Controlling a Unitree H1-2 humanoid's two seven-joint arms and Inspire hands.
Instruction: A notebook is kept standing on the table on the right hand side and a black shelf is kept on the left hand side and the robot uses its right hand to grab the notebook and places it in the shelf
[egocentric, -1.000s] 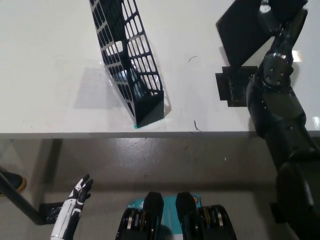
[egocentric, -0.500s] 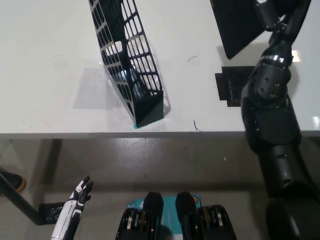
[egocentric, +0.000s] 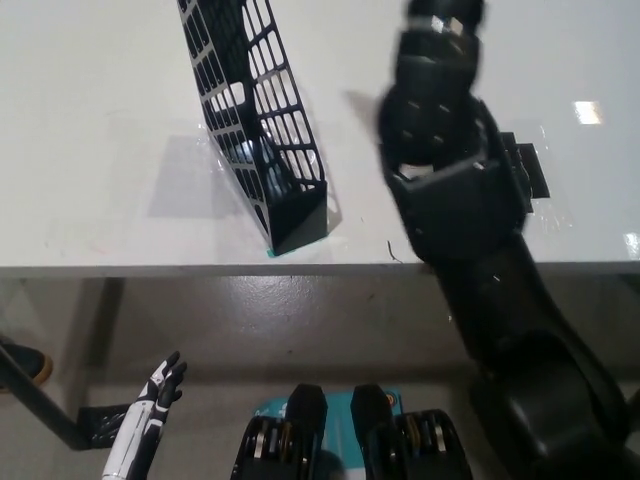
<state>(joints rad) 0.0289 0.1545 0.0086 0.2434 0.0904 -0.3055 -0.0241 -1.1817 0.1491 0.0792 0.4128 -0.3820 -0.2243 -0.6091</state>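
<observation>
Since a second ago the right arm (egocentric: 450, 170) has been swung leftward toward the black mesh shelf (egocentric: 260, 130); its hand and the notebook are cut off above, so its grip cannot be told. A stiff, light notebook is judged best pinched at its edges. A black patch (egocentric: 525, 165) lies behind, while the left hand (egocentric: 160, 385) is left hanging released below the table (egocentric: 100, 120).

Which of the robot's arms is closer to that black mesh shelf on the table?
The right. Its black right arm reaches over the table just beside the black shelf, hand out of view. The white left hand hangs low, below the table edge.
</observation>
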